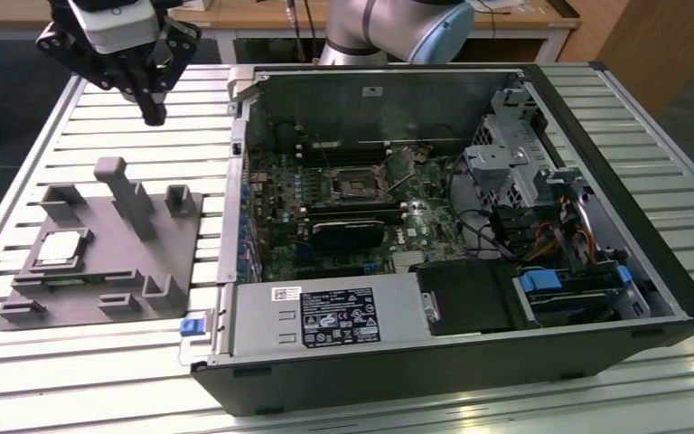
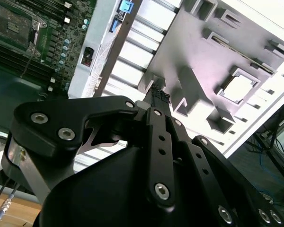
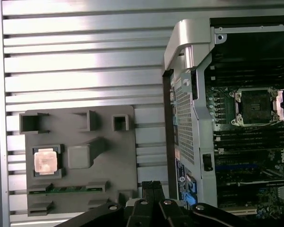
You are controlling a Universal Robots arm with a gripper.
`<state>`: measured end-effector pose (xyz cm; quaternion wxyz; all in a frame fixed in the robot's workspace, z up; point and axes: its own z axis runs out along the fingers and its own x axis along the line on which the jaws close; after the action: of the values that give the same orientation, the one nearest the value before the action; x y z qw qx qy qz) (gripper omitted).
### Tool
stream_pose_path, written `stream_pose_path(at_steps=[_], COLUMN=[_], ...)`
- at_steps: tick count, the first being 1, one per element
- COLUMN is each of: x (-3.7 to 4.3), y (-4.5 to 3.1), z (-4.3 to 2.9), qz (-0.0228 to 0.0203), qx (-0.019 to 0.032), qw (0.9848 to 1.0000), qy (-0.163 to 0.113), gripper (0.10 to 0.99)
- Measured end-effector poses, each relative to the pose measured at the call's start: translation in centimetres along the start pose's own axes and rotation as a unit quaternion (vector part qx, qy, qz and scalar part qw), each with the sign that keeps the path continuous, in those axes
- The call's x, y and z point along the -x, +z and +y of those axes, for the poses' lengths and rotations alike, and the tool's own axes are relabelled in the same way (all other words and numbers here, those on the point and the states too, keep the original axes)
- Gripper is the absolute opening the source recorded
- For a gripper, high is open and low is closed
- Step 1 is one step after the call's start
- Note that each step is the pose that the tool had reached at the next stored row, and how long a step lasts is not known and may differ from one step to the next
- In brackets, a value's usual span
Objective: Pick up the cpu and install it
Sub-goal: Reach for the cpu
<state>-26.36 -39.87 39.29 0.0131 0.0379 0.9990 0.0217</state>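
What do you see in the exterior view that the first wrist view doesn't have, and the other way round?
Exterior view's own: the robot arm, the whole computer case with its power supply and blue-tabbed drive bay. First wrist view's own: a straight-down look at a green memory stick lying in a slot of the grey fixture. Both share: the cpu sitting in that fixture, the motherboard socket, the slatted table, and the claw, shut, holding nothing, away from the cpu.

The gripper point(image 1: 152, 115) hangs well apart from the cpu point(image 1: 60, 249) on the fixture point(image 1: 184, 253).
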Motion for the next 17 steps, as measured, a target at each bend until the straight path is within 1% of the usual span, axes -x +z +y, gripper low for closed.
stream_pose_path(at_steps=[10,14,17], x=[-1.39,-2.25,-3.11], y=[-0.01,-0.01,-0.01], z=[-0.11,-0.17,-0.24], qz=[0.0,0.0,0.0], qx=[0.0,0.0,0.0], qw=[1.0,1.0,1.0], qy=[0.0,0.0,0.0], gripper=[0.106,0.106,0.106])
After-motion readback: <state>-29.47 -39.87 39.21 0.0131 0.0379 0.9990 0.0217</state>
